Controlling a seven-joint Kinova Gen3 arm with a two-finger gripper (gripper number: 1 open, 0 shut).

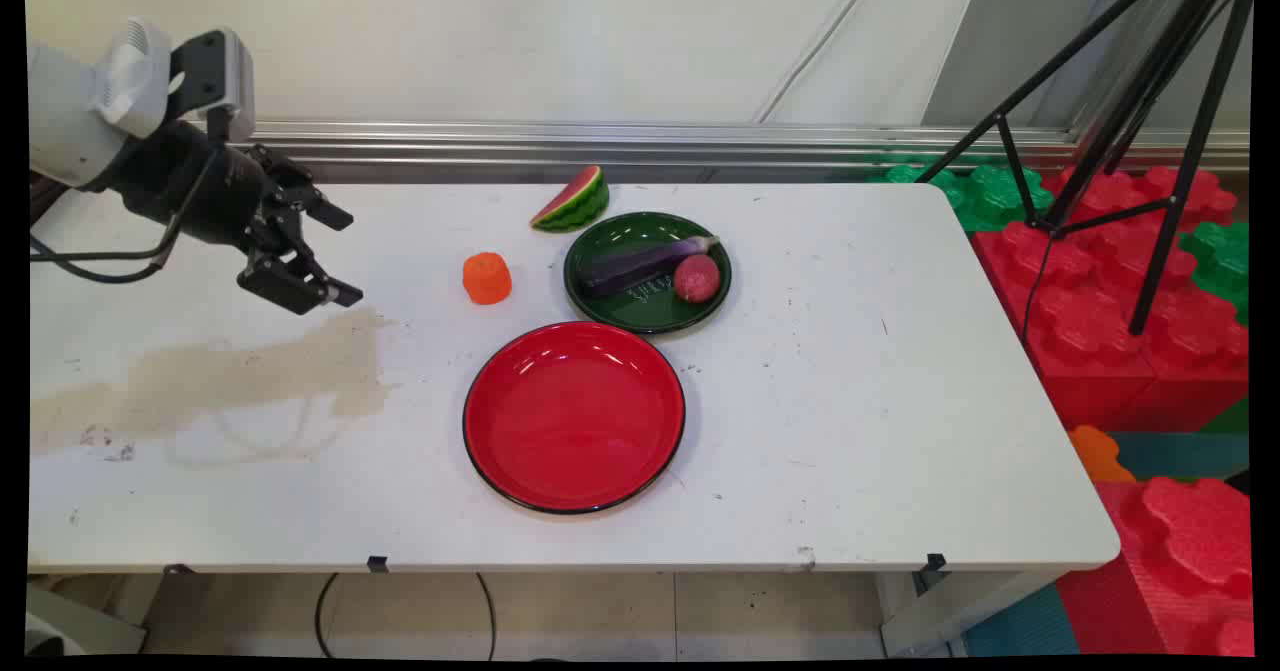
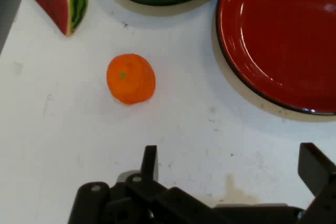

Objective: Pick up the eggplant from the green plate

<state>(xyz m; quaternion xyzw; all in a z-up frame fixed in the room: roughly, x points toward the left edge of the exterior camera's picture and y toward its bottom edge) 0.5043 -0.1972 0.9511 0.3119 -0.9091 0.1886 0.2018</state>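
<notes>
White table (image 1: 850, 401), arm's tan shadow by left edge; gripper (image 1: 320, 256) hovered wide open, empty, nearest orange fruit (image 1: 487, 278) left of green plate (image 1: 600, 301); needed centring first.

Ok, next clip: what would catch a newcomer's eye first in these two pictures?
Probably the big red plate, bare at the table's near middle, with the green plate just behind it carrying an eggplant and a reddish round fruit. An orange fruit sits alone left of the plates, a watermelon slice lies at the far edge, and the open gripper hangs above the arm's tan shadow at the left.
</notes>
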